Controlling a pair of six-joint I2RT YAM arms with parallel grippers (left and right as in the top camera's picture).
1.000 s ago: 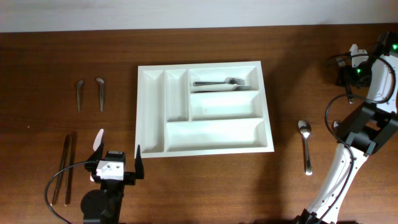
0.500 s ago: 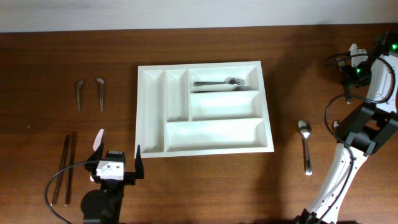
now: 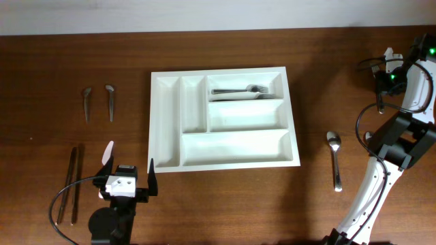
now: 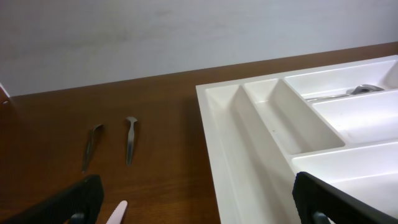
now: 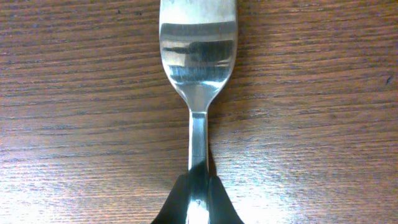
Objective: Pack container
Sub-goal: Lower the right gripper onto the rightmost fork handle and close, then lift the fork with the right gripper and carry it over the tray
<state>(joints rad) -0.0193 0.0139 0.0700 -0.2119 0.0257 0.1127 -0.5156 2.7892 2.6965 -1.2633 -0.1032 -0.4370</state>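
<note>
Tip of the utensil (image 5: 198, 74) beyond the top edge, handle end sticking out past the right hand (image 5: 198, 186)

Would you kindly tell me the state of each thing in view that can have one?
tray: holds forks in one compartment, others empty.
left gripper: open, empty.
utensil: flat on the table, gripped by its handle.
right gripper: shut on the utensil.
spoon: loose on the table.
</note>
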